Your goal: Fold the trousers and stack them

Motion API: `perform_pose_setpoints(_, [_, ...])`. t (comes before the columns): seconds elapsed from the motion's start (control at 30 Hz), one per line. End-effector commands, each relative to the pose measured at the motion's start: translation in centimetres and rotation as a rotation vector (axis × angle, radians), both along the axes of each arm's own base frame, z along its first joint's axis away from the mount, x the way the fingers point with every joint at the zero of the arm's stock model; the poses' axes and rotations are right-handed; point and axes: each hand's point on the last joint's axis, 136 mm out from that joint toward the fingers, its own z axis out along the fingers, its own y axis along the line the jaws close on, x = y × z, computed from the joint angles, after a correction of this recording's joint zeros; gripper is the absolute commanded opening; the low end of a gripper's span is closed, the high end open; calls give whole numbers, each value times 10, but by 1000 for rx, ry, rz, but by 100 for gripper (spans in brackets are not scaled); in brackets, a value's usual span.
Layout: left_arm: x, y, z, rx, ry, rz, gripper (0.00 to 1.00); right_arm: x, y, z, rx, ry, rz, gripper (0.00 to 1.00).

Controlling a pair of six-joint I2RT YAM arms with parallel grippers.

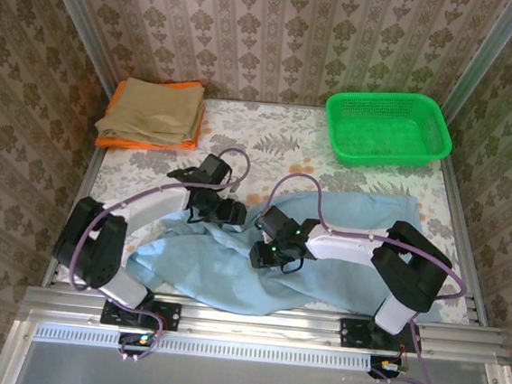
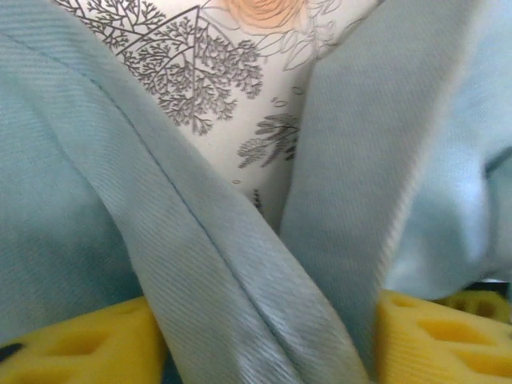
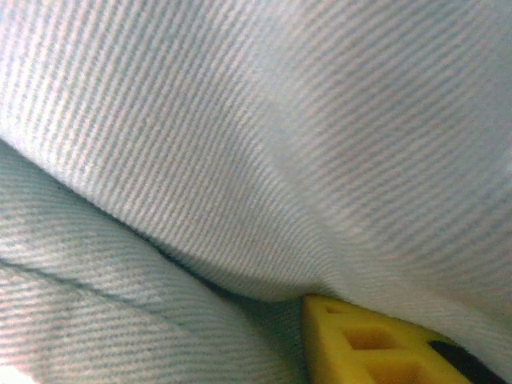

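My left hand (image 1: 227,211), partly open, straddles a fold of light sky-blue soft thin trousers (image 1: 220,284); my right hand (image 1: 265,251) I cannot tell

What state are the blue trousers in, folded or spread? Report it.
Spread: the blue trousers lie loosely spread out and partly rumpled, with no neat fold.

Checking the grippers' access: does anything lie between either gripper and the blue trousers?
Nothing visible. A fold of the trousers runs between the left gripper's fingers; the right gripper sits against the cloth.
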Motion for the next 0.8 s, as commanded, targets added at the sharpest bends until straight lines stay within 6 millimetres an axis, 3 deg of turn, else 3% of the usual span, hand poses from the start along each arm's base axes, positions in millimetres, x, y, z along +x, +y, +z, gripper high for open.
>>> perform_pose_setpoints(0.0, [2,-15,25,-106,-47,-10,27,9,-13,0,-64,-5,-63,38])
perform_pose_setpoints(0.07, [-1,-14,19,-90,-33,-15,0,12,-15,10,-56,-20,-74,41])
perform_pose_setpoints(0.17, [-5,-6,2,-46,-13,-1,0,19,-23,34,-42,-63,-97,47])
perform_pose_setpoints(0.23, [-4,4,2,-9,-43,26,0,24,-34,52,-40,-101,-115,50])
perform_pose_setpoints(0.3, [4,16,17,21,-112,65,0,30,-46,71,-24,-132,-139,57])
perform_pose_setpoints(0.43, [35,52,75,21,-293,192,0,45,-76,94,-10,-188,-207,66])
perform_pose_setpoints(0.5, [49,68,103,-3,-353,250,0,57,-96,87,-44,-180,-262,66])
perform_pose_setpoints(0.6, [68,81,137,-23,-429,291,0,72,-117,56,-121,-139,-339,65])
perform_pose_setpoints(0.77, [94,91,159,19,-505,355,0,80,-124,27,-143,-91,-392,63])
